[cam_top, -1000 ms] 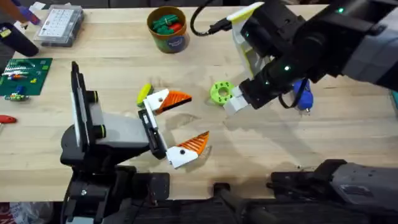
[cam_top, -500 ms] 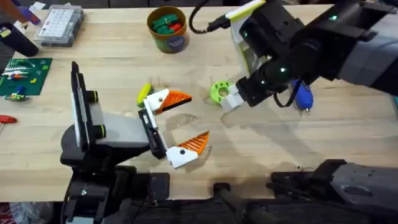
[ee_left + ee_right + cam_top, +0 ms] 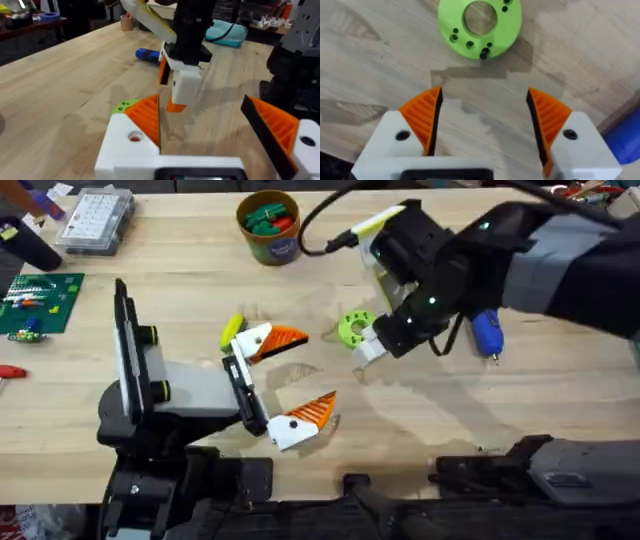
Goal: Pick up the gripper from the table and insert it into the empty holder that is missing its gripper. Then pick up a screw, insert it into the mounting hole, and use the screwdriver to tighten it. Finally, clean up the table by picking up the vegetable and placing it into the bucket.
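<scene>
The lime-green round gripper (image 3: 352,328) (image 3: 480,22) lies flat on the table's middle, its central hole facing up. My right gripper (image 3: 366,344) (image 3: 485,117) hovers just beside it, open, and nothing sits between its orange pads (image 3: 422,117). The blue screwdriver (image 3: 487,332) (image 3: 147,54) lies on the table under the right arm. My left gripper (image 3: 288,378) (image 3: 210,125) rests open and empty left of the green piece. The orange-brown bucket (image 3: 270,242) stands at the back with green and red items inside. I cannot make out the holder or a screw.
A small yellow-green object (image 3: 232,330) lies by the left gripper's far finger. A clear parts box (image 3: 95,220) and a green circuit board (image 3: 38,300) sit at the far left. A white and yellow structure (image 3: 385,235) is part of the right arm.
The right arm has shifted left, bringing its gripper a little closer to the lime-green piece. The piece and the left arm have not moved.
</scene>
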